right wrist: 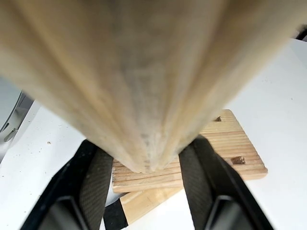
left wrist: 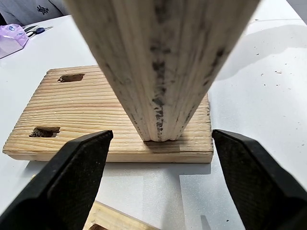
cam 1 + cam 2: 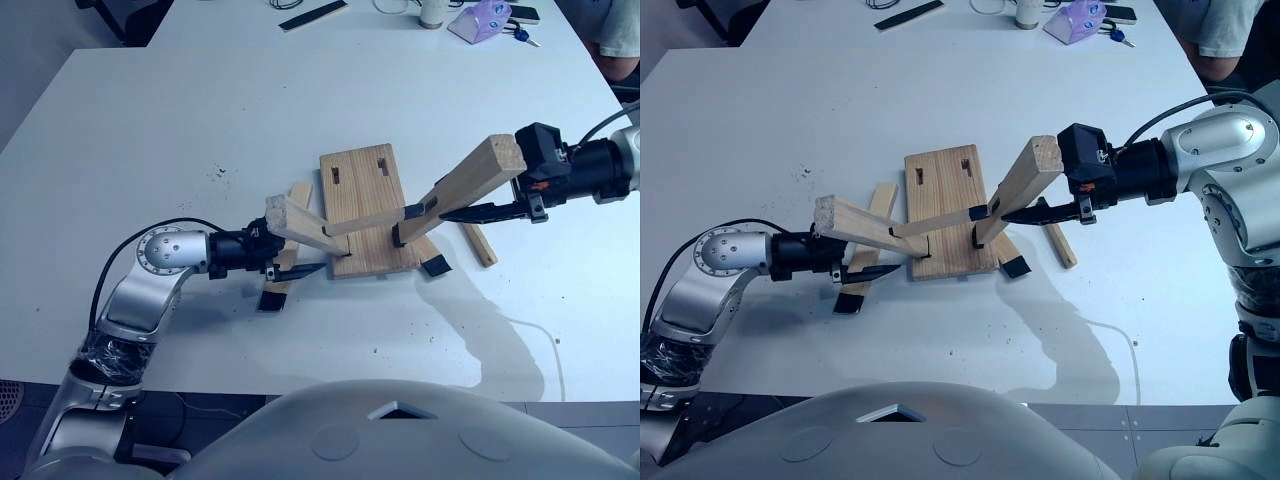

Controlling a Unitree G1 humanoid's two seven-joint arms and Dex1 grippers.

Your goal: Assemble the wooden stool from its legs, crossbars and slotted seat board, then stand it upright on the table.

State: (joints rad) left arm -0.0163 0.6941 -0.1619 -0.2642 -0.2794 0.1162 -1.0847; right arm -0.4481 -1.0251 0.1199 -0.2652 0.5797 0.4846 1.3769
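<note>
Left tool [image 2: 162, 136] grips the left leg [image 3: 300, 226], right tool [image 1: 146, 158] the right leg [image 3: 470, 180], ends on the seat board [image 3: 362, 195]; next, likely pressing them into its slots.

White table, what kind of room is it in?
Probably a lab or workshop: a big white table, a wooden seat board and leg for a stool, and a cup and pouch on a second table.
</note>
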